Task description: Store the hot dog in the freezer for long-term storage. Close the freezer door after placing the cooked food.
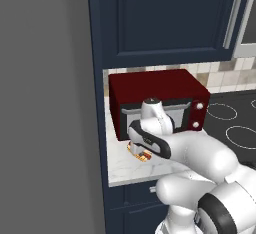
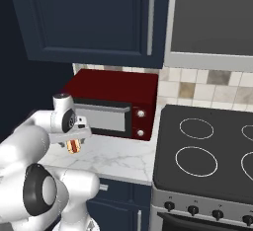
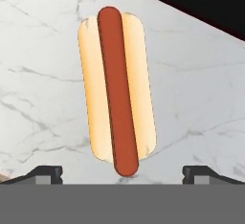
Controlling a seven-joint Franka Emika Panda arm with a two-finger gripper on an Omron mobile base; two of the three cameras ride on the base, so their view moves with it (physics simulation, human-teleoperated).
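The hot dog (image 3: pixel 117 91), a tan bun with a red-orange sausage, lies flat on the white marble counter (image 3: pixel 201 84) in front of the red microwave. My gripper (image 3: pixel 122 174) hangs just above it, open, with one fingertip on each side of the bun's near end and touching nothing. From the base, the hot dog (image 1: pixel 140 155) (image 2: pixel 73 146) peeks out under the hand. The freezer (image 1: pixel 45 108) is the tall plain grey surface at the left. I cannot make out the freezer door or its handle.
The red microwave (image 1: pixel 157 103) stands close behind the hand. A black cooktop (image 2: pixel 207 151) lies to the right. Navy upper cabinets (image 1: pixel 165 18) hang overhead. The counter's front edge (image 1: pixel 135 180) is near the hot dog.
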